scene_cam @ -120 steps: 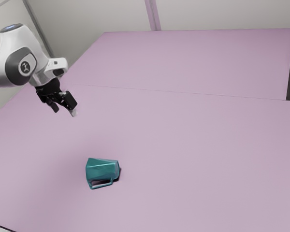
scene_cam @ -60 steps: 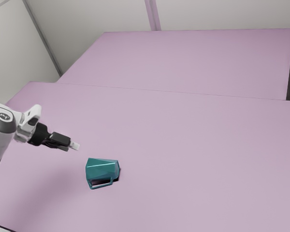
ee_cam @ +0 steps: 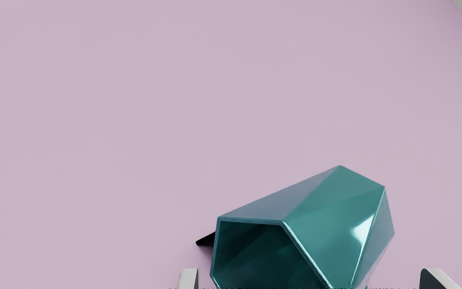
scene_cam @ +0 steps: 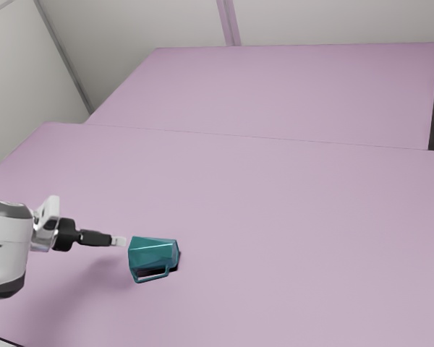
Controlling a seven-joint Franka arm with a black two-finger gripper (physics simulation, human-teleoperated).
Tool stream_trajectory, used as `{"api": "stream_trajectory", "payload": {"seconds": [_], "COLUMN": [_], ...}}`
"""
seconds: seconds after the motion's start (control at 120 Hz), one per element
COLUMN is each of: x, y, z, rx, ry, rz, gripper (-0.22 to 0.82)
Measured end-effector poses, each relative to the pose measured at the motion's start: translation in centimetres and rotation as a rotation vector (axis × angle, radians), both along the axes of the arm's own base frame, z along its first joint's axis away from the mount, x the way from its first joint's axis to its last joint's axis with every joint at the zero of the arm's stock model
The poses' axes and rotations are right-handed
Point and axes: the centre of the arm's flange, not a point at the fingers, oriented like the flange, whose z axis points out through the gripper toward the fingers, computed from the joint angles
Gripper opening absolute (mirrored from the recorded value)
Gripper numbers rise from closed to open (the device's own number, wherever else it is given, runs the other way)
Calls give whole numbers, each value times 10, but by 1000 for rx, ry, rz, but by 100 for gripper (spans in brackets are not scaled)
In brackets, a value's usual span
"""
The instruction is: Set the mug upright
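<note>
A teal faceted mug (scene_cam: 152,254) lies on its side on the pink table, its handle toward the exterior view's bottom edge. Just to the exterior view's left of it is my gripper (scene_cam: 121,241), held low and pointing at the mug, with a small gap between them. In the wrist view the mug (ee_cam: 335,224) shows its dark open mouth facing my hand. The fingertips of my gripper (ee_cam: 309,279) stand wide apart there, one on either side of the mug's lower part.
The pink table (scene_cam: 275,217) extends around the mug, and a second pink surface (scene_cam: 296,90) lies beyond a thin seam. Pale walls (scene_cam: 333,22) rise behind it.
From high up near the exterior view's upper left, my arm has come down and swung level, bringing the gripper close to the mug. The mug has not moved.
</note>
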Motion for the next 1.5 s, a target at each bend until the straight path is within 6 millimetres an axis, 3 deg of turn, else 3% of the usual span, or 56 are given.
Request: {"api": "stream_trajectory", "payload": {"seconds": [0.3,0.542,0.883,1.308,1.5], "x": [-8,-1,2,4,8], "y": [-8,-30,-43,-52,-54], "z": [-16,-21,-28,-31,-25], "rx": [62,85,113,146,171], "ry": [-61,-105,-134,-153,-177], "rz": [-96,-172,-208,-223,-235], "gripper": [60,60,60,18,8]}}
